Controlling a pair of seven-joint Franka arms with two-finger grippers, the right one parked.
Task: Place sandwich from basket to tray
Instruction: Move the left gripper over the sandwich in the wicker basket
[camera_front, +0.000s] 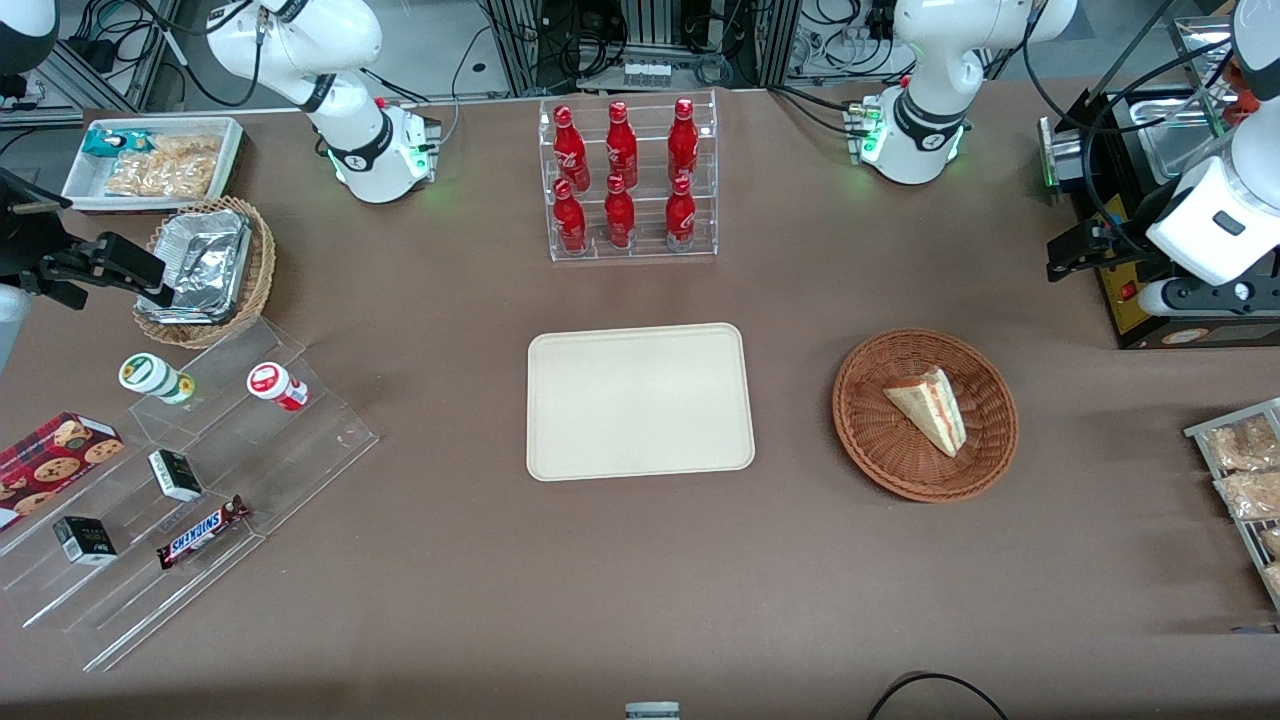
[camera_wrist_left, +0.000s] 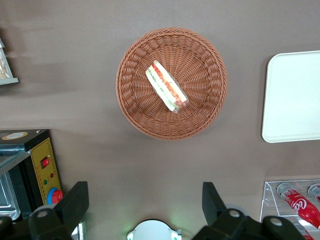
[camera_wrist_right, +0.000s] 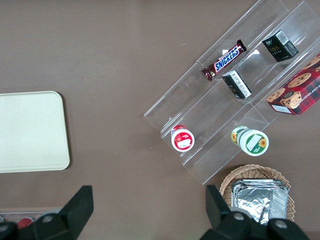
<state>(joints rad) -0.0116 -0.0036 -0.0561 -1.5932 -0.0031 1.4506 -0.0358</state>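
**Sandwich sitting in the wicker basket, gripper parked up high with its fingers spread**

So the sandwich (camera_front: 930, 408) is a small triangular wedge, pale bread on the flat faces, and along the cut edge you can see the layers: red-orange stuff with thin green and white strips running through it. The wrist view (camera_wrist_left: 166, 86) shows that striped edge facing up really nicely. It looks wrapped in something clear, though I can't say for sure. It lies roughly in the middle of the basket (camera_front: 870, 440), a round, shallow, reddish-brown woven one that's a good bit wider than the wedge.

The tray (camera_front: 640, 401) is beside the basket, toward the parked arm's end of the table. It's flat, cream-coloured, with rounded corners and a low rim, nothing on it. The two are near each other but not touching, with bare brown table (camera_front: 640, 600) between them.

The gripper (camera_wrist_left: 145, 207) hangs high above the table, well apart from the basket and not touching anything. Its two dark fingers (camera_wrist_left: 75, 202) stand wide apart with nothing between them. In the front view only a bit of it pokes out near the black appliance (camera_front: 1150, 260) at the working arm's end.

Farther from the front camera than the tray there's a clear rack of red bottles (camera_front: 625, 175).
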